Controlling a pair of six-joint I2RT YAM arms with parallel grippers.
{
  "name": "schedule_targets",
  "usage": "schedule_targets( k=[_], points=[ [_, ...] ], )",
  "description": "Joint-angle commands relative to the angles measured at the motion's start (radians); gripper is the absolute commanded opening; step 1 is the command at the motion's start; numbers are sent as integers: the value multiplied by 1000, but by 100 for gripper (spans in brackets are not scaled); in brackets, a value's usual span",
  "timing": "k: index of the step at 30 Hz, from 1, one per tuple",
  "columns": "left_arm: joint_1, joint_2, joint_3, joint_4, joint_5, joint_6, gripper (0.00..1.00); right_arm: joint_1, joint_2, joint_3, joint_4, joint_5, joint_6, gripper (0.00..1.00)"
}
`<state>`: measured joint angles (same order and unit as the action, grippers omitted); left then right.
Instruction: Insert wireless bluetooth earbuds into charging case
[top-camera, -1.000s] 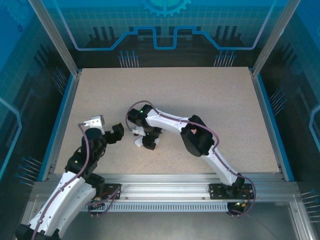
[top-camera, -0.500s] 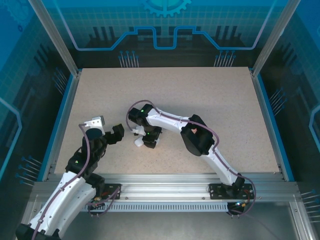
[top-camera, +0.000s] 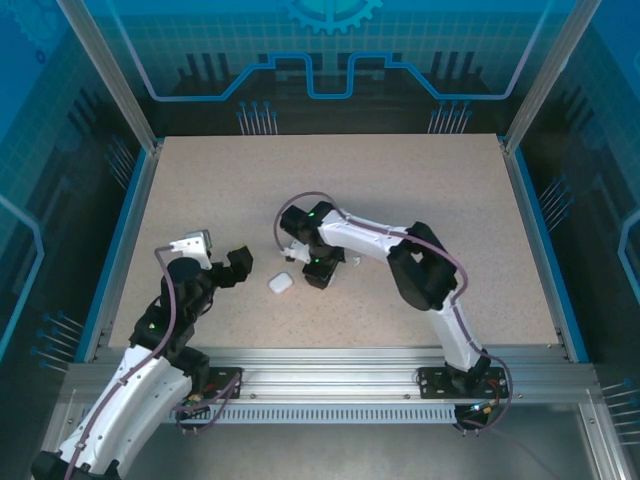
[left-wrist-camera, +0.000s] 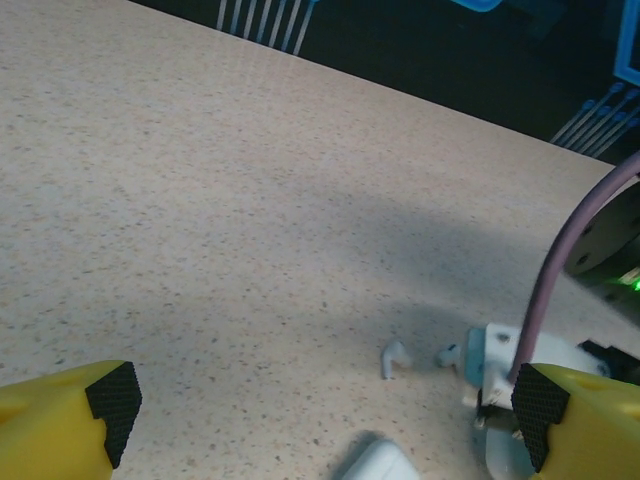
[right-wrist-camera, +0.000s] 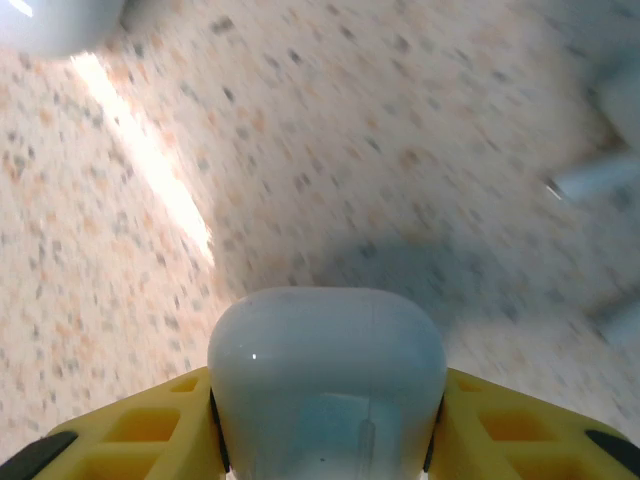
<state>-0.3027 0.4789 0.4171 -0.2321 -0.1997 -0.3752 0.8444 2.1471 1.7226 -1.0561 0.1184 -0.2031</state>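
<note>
Right end effector (right-wrist-camera: 325, 405) clamps white case (right-wrist-camera: 325, 345); loose earbud (left-wrist-camera: 393, 357) lies nearby.

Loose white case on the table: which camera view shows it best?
Top external: the loose white case lies whole on the table. Left wrist cuts it at the bottom edge; right wrist gives perhaps a blurred corner.
</note>
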Motion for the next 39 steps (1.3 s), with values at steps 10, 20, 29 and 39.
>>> schedule_targets(
  k=[10,20,29,39],
  points=[
    [8,222,80,243,508,-104,92,-93,-554,-419,288,-28,-31,42],
    [-34,475,158,515,883,-258,81,-100,-930,-679,448,-24,-141,42],
    [-204,577,218,543,879,-184,81,-82,-1098,-780,512,-48,-177,42],
    [-295,713,300,554,872,-166,78,-39,-1101,-781,514,-31,-194,42]
  ],
)
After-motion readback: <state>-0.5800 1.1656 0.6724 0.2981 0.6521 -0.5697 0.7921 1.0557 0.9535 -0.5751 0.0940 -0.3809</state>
